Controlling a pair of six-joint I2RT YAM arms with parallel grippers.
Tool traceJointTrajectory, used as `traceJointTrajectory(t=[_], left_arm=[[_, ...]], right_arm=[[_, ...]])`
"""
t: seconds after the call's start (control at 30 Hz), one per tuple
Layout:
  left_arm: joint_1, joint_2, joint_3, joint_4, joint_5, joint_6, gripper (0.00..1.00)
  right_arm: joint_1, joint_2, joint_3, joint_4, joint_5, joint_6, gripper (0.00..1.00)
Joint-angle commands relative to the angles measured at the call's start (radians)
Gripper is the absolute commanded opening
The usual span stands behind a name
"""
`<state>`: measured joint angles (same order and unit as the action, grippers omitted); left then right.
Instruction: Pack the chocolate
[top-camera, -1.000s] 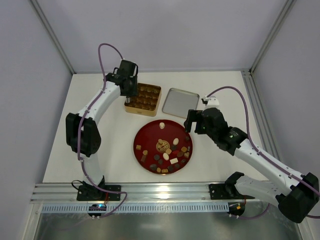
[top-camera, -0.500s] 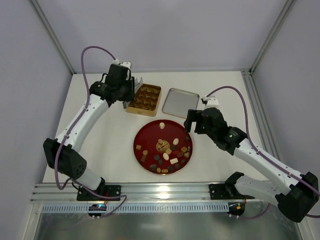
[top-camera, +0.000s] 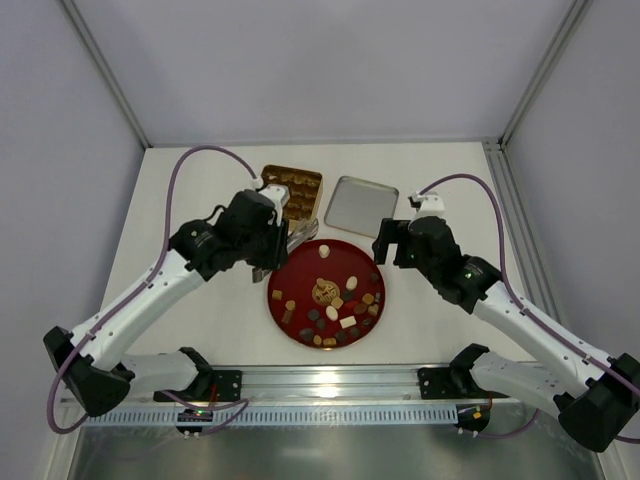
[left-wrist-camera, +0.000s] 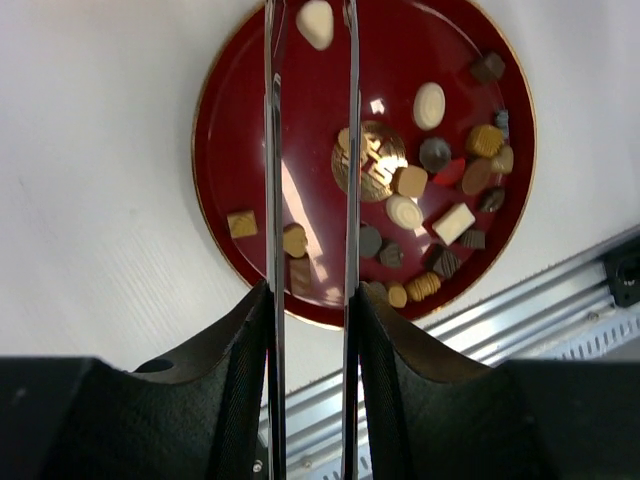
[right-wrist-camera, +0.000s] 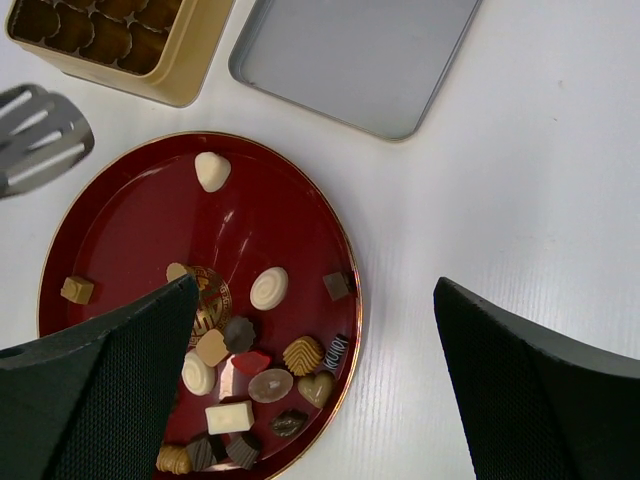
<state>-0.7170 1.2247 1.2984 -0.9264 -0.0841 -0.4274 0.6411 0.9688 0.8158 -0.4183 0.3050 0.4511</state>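
The left gripper (top-camera: 288, 243), swung from the gold tin (top-camera: 292, 190) at upper centre to the red plate's (top-camera: 300, 272) left rim, jaws narrowly parted and holding metal tongs, seems set to pick more chocolate (top-camera: 335, 308), mid-frame on that plate; the right gripper (top-camera: 388, 240) gapes wide.

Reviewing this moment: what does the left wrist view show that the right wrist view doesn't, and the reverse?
Left wrist only: the metal rail along the table's near edge. Right wrist only: the gold tin with its compartments, and the grey lid lying beside it. Both: the dark-red plate and the chocolate scattered on it, crowded mostly toward one side.
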Motion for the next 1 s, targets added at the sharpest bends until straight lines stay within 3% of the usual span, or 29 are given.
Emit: traceJointTrajectory(t=[0.0, 0.33, 0.97], left_arm=[[-0.059, -0.054, -0.05, -0.034, 0.021, -0.045, 0.38], [-0.19, -0.047, -0.154, -0.012, 0.001, -0.096, 0.41], [-0.266, 0.061, -0.159, -0.009, -0.06, -0.111, 0.42]], right_arm=[[-0.004, -0.016, 0.026, 0.012, 0.023, 0.001, 1.0], [-0.003, -0.004, 0.013, 0.016, 0.022, 0.011, 1.0], [-0.008, -0.019, -0.015, 0.016, 0.025, 0.018, 1.0]])
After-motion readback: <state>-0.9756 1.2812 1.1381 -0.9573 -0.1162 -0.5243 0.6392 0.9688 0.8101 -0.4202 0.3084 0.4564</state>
